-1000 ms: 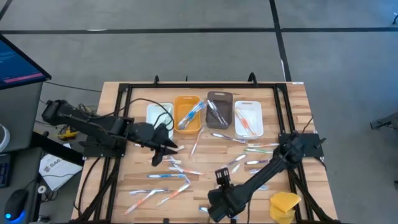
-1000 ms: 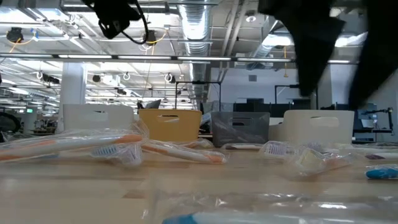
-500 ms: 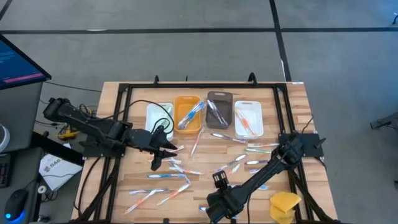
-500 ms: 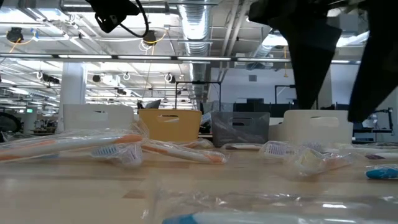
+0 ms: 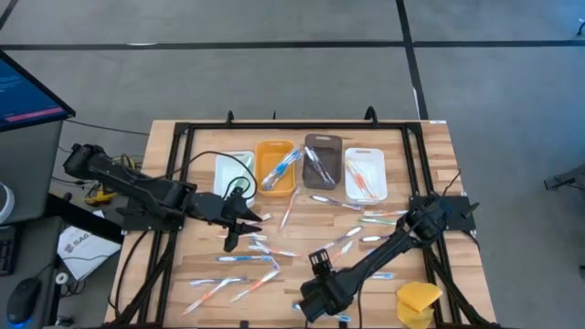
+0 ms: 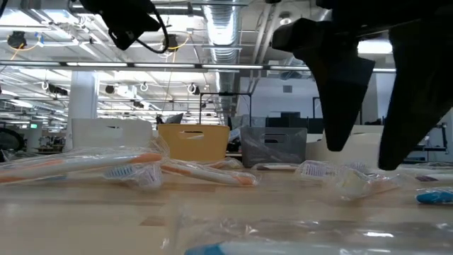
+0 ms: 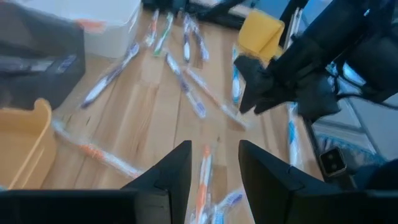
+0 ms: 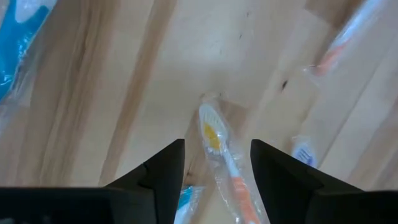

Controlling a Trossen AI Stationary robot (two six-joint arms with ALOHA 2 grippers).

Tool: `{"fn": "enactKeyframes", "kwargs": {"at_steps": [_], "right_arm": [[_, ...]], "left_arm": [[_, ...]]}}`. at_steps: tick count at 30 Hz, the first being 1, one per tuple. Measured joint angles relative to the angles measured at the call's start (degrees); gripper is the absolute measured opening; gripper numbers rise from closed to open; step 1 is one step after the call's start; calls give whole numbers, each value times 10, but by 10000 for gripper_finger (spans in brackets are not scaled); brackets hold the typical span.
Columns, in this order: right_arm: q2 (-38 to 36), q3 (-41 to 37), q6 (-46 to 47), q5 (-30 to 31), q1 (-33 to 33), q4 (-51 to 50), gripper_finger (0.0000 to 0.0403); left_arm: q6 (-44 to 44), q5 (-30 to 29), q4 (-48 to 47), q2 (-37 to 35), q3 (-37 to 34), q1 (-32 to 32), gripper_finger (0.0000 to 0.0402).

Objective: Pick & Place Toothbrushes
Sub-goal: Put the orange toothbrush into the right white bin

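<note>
Many wrapped toothbrushes (image 5: 249, 260) lie flat and scattered on the wooden table (image 5: 430, 146); a few lie in the bins. My right gripper (image 5: 318, 261) hangs open near the table's front middle. Its fingers point down on either side of an orange-handled toothbrush (image 8: 219, 148) without touching it, and they also show in the low view (image 6: 375, 134). My left gripper (image 5: 239, 223) is open and empty above the table's left half, over another orange-handled toothbrush (image 7: 204, 169).
Four small bins stand in a row at the back: white (image 5: 234, 174), orange (image 5: 275, 168), dark grey (image 5: 322, 162), white (image 5: 365, 174). A yellow sponge-like lump (image 5: 419, 302) sits at the front right. A black frame (image 5: 274, 125) runs around the table.
My right gripper has come down toward the table and a little toward its left edge, still open.
</note>
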Motion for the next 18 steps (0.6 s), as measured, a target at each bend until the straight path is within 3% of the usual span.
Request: {"fn": "enactKeyframes", "kwargs": {"at_steps": [18], "right_arm": [[0,-34,0,-32,-16,47,167]], "left_arm": [[4,16,59,0,-21,0,127]]}}
